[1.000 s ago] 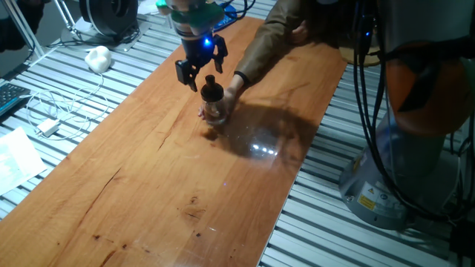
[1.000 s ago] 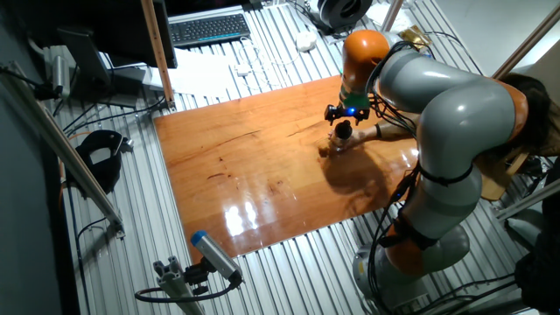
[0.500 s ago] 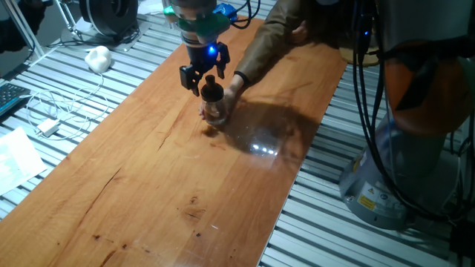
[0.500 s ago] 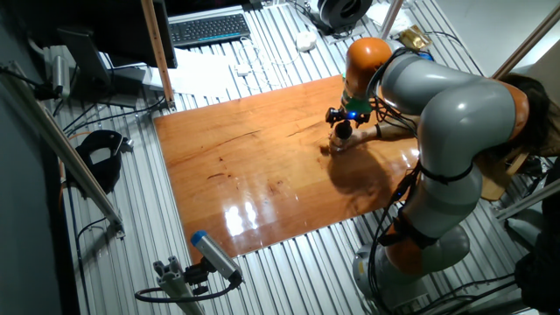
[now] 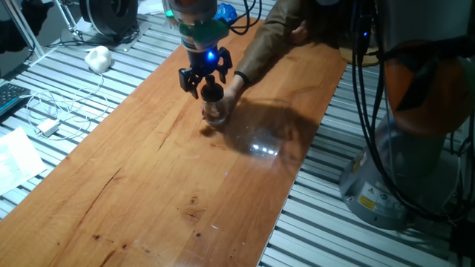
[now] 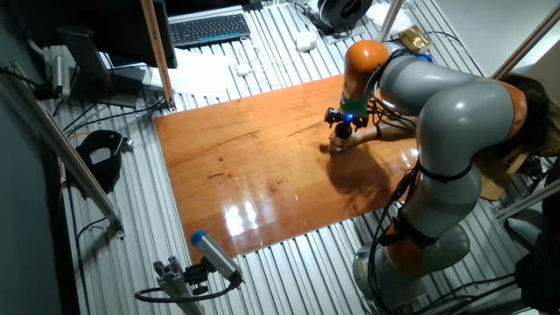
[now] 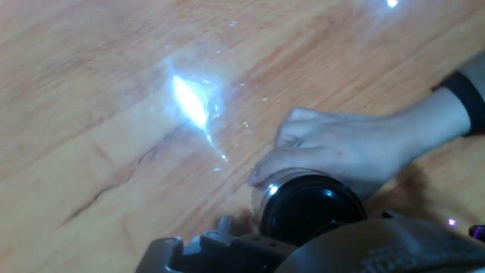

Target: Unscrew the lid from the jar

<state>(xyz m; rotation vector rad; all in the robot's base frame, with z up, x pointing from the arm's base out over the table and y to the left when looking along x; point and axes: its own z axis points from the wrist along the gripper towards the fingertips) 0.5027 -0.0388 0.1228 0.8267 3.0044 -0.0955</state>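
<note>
The small clear glass jar [image 5: 216,113] stands upright on the wooden table [image 5: 148,170], held at its base by a person's hand [image 5: 234,87]. Its black lid [image 5: 211,92] is on top. My gripper [image 5: 205,83] is open, and its jaws stand on either side of the lid at lid height. In the other fixed view the gripper [image 6: 342,123] sits right over the jar [image 6: 339,141]. In the hand view the lid [image 7: 311,212] fills the lower middle, with the person's hand [image 7: 333,152] wrapped round the jar behind it.
The person's sleeved arm [image 5: 271,37] reaches in from the far right across the table. White cables [image 5: 56,111] and a white lump [image 5: 98,58] lie on the slatted bench to the left. The robot base [image 5: 415,148] stands at the right.
My gripper has come down and moved slightly right, from above the lid to lid height with the jaws around it. The jar and the hand have stayed in place.
</note>
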